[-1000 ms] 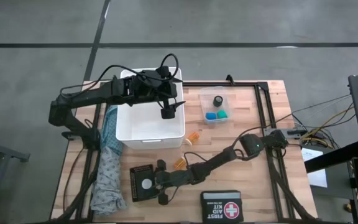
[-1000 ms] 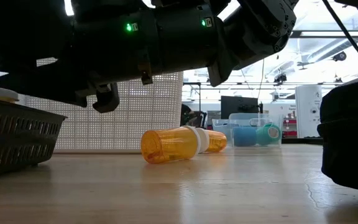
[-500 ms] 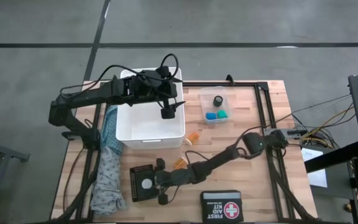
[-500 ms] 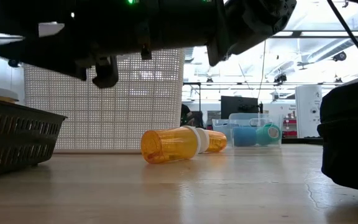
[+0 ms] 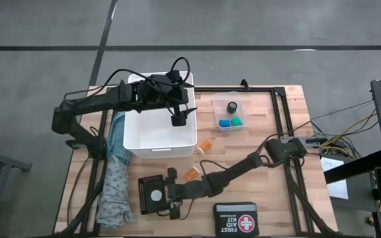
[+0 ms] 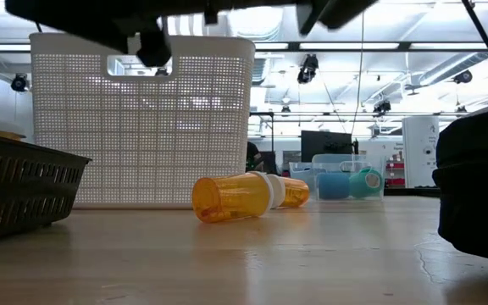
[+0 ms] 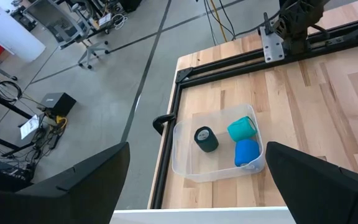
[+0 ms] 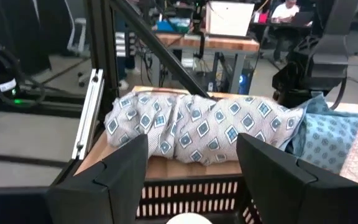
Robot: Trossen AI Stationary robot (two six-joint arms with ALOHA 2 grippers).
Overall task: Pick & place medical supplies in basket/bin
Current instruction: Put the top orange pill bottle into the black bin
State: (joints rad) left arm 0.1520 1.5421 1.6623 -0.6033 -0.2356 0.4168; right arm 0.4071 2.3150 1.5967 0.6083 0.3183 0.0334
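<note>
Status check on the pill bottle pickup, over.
Left gripper open over white basket. Right gripper open, empty, above black tray. Nearest pill bottle on the table beside it, unobstructed.

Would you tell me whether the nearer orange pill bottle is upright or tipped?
Tipped: the pill bottle lies sideways on the table.

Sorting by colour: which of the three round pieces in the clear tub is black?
The black piece, alone toward the tub's frame-side end; the green and blue pieces sit together.
</note>
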